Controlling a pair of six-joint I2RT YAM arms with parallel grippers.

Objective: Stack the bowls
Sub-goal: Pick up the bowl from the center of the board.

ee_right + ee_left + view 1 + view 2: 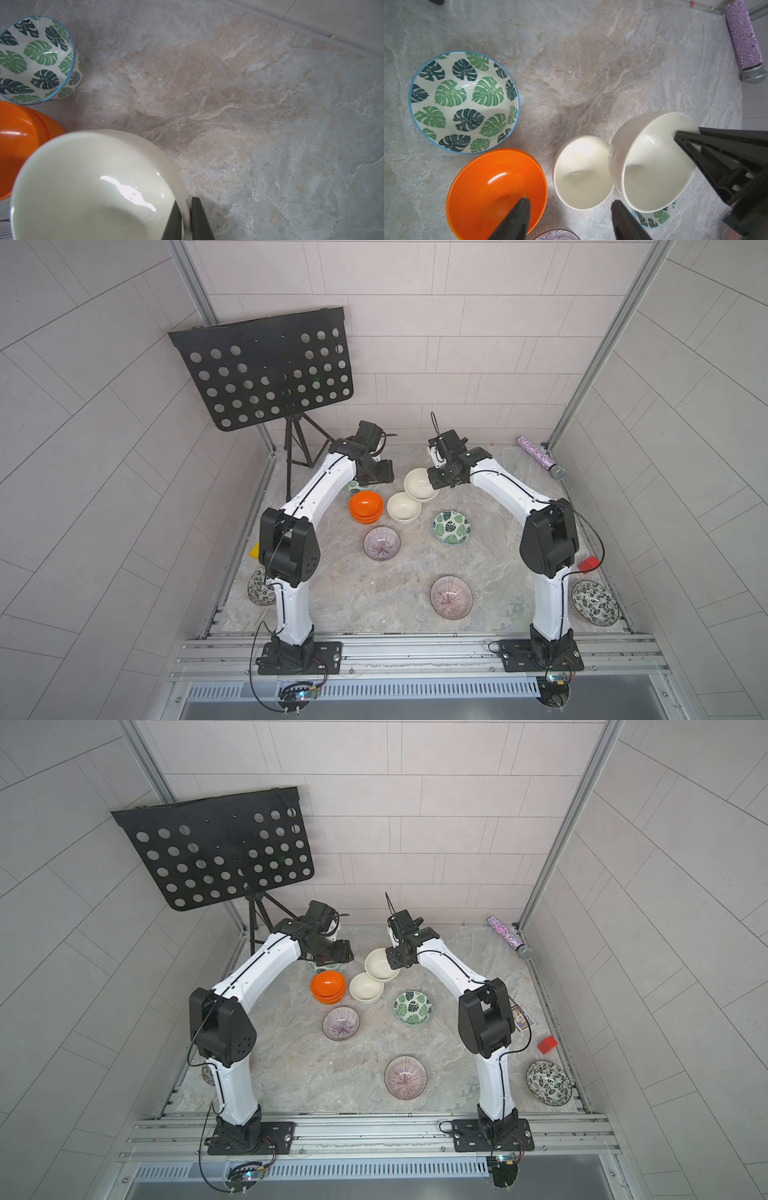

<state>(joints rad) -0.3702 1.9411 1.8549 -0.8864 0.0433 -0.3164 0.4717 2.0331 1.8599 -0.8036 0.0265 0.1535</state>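
Right end effector (185,202) is pressed together on the rim of one cream bowl (93,187), one finger inside the wall and one outside. This held bowl is off the desk (374,601) and tilted, and its glazed inside and outer wall show. The second cream bowl (404,507) sits upright on the desk just beside it, on the side nearer the arm bases. In both top views the held bowl's edge overlaps its rim; whether they touch, I cannot tell. Orange stack (365,506): one orange bowl nested inside another, standing just beside the second cream bowl on the left arm's side. Left end effector (570,201) is spread and grips nothing. In the left wrist view one finger hangs over the upper orange bowl's inside and the other over the desk by the cream bowls. One leaf bowl (464,101) stands just behind the orange stack, and in the top views the left end effector mostly hides it. The other leaf bowl (451,527) stands alone toward the right arm. Two purple bowls stand apart, one (381,543) near the orange stack and one (451,596) nearer the bases. Two dark-patterned bowls stand at the near corners, one (595,602) by the right arm and one (258,587) partly behind the left arm.
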